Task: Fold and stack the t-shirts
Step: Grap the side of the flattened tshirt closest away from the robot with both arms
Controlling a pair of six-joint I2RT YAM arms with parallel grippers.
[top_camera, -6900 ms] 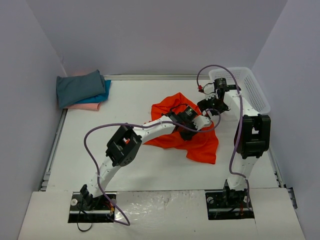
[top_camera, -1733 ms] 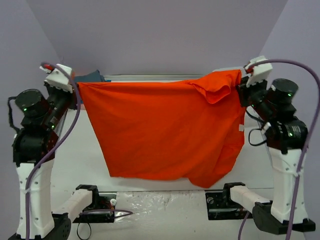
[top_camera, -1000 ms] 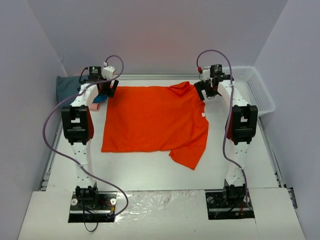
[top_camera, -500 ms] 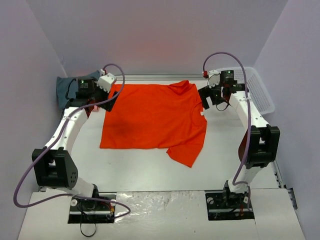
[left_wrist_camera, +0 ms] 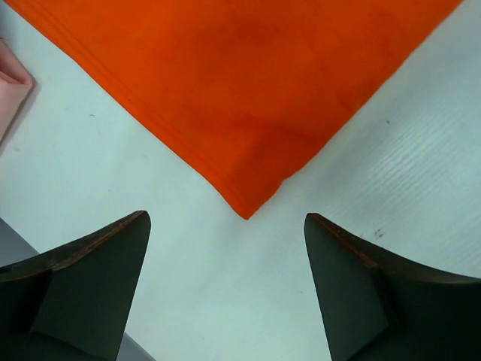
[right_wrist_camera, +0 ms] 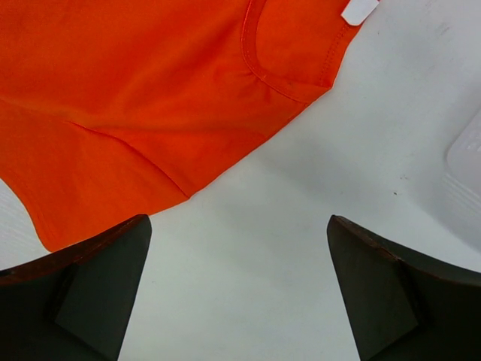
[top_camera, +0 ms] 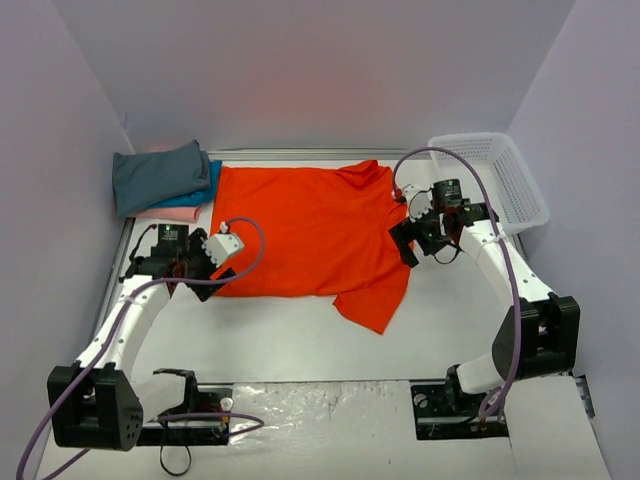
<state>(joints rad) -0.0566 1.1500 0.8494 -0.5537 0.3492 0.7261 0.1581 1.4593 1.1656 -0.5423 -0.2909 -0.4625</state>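
Observation:
The bright orange t-shirt (top_camera: 305,230) lies spread flat on the table, one sleeve (top_camera: 375,305) sticking out at the near right. My left gripper (top_camera: 200,272) is open just off its near-left corner (left_wrist_camera: 246,213), jaws wide over bare table. My right gripper (top_camera: 405,243) is open beside the shirt's right edge, near the collar (right_wrist_camera: 289,53), holding nothing. The left gripper (left_wrist_camera: 225,216) and right gripper (right_wrist_camera: 239,218) both show white table between their fingers. Folded t-shirts are stacked at the back left: dark grey-teal (top_camera: 160,175) on bright blue (top_camera: 203,188) on pale pink (top_camera: 170,212).
A white mesh basket (top_camera: 495,180) stands at the back right, its corner (right_wrist_camera: 466,165) close to my right gripper. Grey walls close in the table at the back and on both sides. A metal rail (top_camera: 110,280) runs along the left edge.
Both arms have drawn back toward the near side. The left gripper moved from the shirt's far-left corner to its near-left corner; the right moved down the shirt's right edge. The shirt lies still.

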